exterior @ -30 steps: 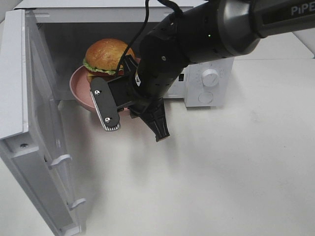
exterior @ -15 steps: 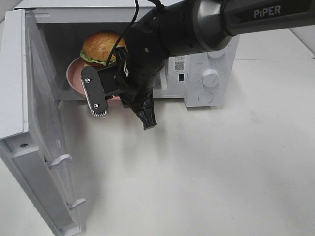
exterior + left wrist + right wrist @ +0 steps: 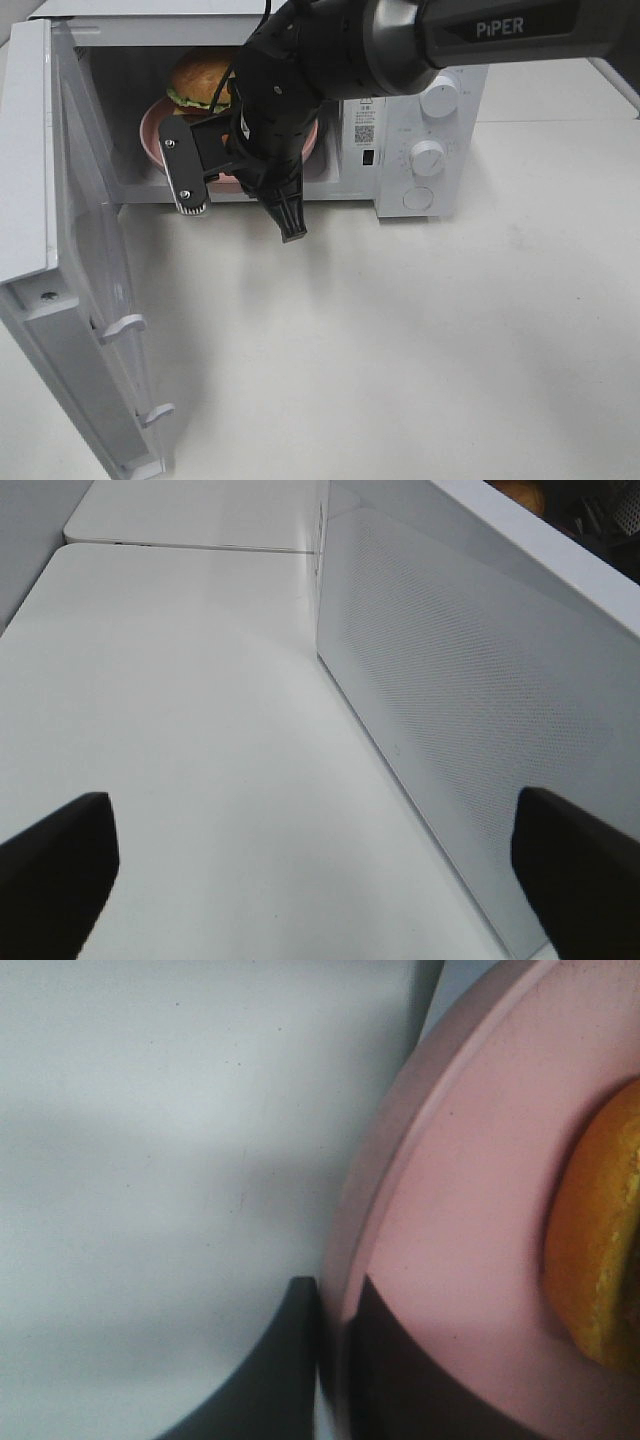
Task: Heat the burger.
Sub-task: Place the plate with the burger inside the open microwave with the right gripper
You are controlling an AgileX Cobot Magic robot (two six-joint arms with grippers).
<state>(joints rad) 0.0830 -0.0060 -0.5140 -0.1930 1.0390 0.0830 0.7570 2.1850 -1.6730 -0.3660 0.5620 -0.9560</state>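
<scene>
Burger [image 3: 196,80] on pink plate [image 3: 150,130] now deeper inside microwave [image 3: 425,105], right gripper [image 3: 335,1340] tight on plate.

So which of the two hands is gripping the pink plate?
The right hand, shut on the rim of the pink plate. The left hand hangs open and empty beside the microwave door.

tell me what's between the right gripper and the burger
Only bare pink plate; the right gripper pinches its rim, the burger sits further in. Right wrist view.
</scene>
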